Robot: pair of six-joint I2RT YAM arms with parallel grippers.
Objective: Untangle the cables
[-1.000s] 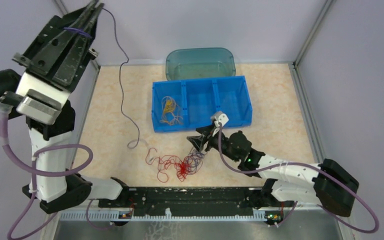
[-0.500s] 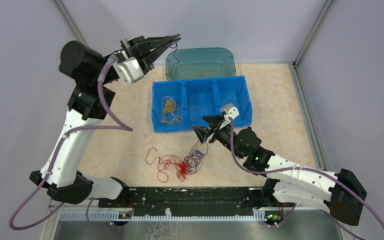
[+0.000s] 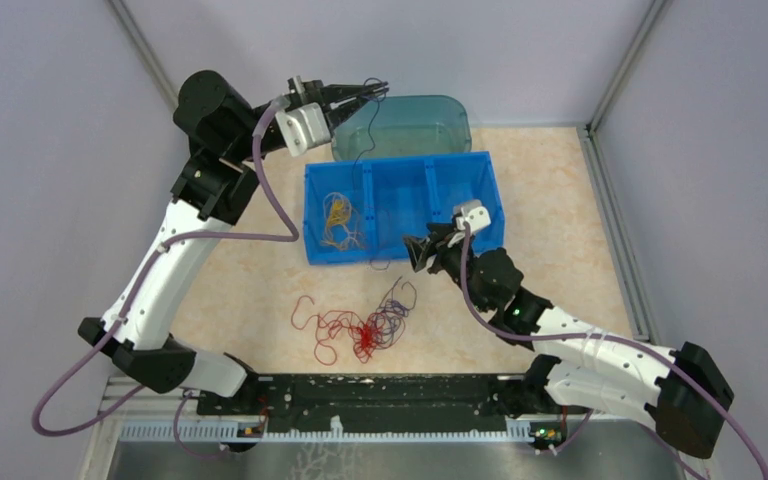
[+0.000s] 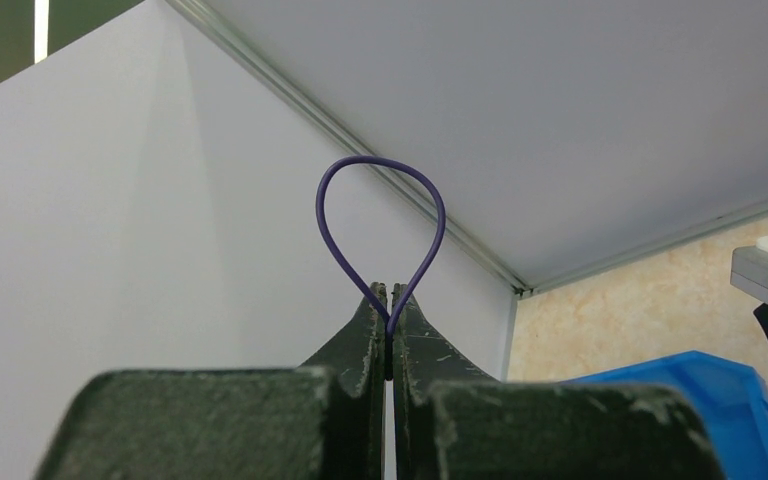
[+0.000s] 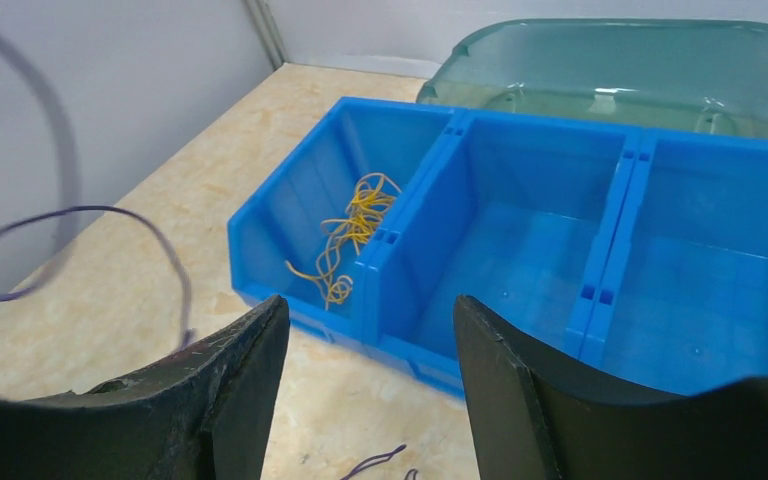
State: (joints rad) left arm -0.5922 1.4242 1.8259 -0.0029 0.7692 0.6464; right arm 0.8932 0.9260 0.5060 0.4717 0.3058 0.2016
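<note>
Purple cable (image 3: 371, 140), top view: pinched in my left gripper (image 3: 380, 89), jaws pressed together. It hangs from those fingertips across the blue bin (image 3: 480, 160), and its lower end lies near my right gripper (image 3: 415, 253). Right jaws stand apart with nothing between them. The clump of cables (image 3: 365, 330), red and dark strands, lies on the table (image 3: 560, 190) nearer the arm bases than my right fingertips, not touching them. A yellow cable (image 3: 338, 215) sits in the bin compartment farthest to the left of my right fingers.

Left wrist view: fingers (image 4: 360, 350) closed flat on the purple cable (image 4: 380, 160), which stands up past the tips as a teardrop loop.

Right wrist view: fingers (image 5: 230, 380) spread wide, holding nothing. The blue bin (image 5: 540, 125) is straight ahead of them, the yellow cable (image 5: 355, 235) in its left compartment, the teal tub (image 5: 610, 60) behind. The purple cable (image 5: 110, 212) curves blurred to the left of my left finger.
</note>
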